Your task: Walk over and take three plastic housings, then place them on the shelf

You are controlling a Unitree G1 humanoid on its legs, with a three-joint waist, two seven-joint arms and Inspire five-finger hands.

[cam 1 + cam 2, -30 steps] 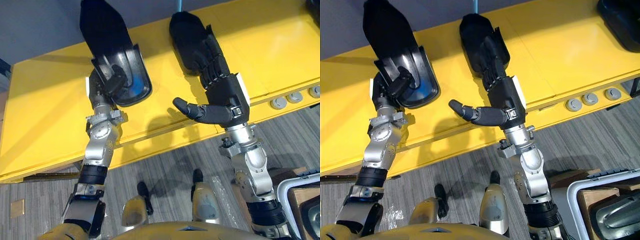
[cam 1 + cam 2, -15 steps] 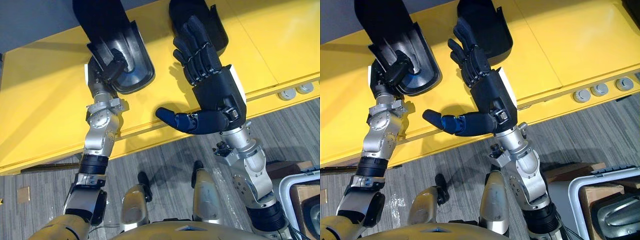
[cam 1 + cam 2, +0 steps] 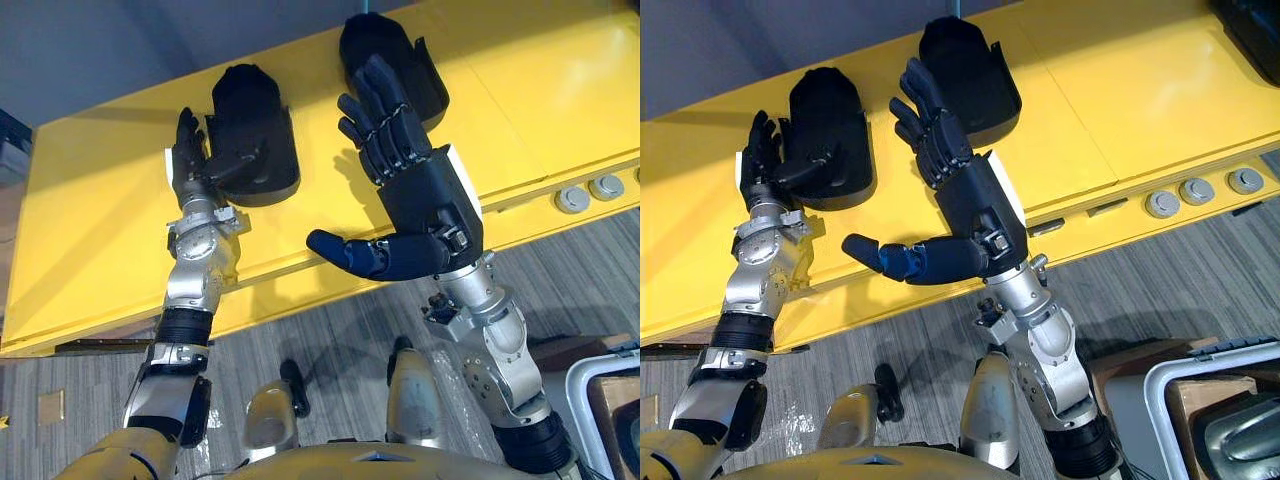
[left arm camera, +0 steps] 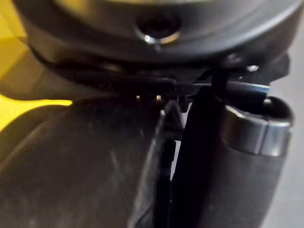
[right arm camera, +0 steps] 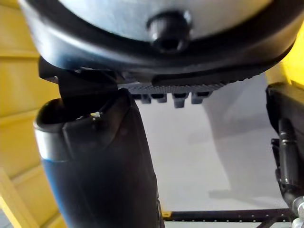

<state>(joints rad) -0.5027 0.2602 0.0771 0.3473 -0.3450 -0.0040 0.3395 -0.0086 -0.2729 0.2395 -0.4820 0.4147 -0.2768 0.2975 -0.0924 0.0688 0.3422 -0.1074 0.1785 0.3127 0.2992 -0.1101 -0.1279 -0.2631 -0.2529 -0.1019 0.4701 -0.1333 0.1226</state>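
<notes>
Dark obj. [image 3: 1254, 18] far right, prob. 3rd housing, cut by edge.

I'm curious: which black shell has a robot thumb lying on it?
The left housing: the left hand lays its thumb across it. The other housing, farther back, has none.

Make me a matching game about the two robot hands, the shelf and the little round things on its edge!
Things:
1. left robot hand
2. right robot hand
3. shelf
4. round discs

Clues:
A. grey
B. fingers spread, holding nothing
C. yellow
D. thumb lying on a black housing

Pairs: 1-D, 2-B, 3-C, 4-A.
</notes>
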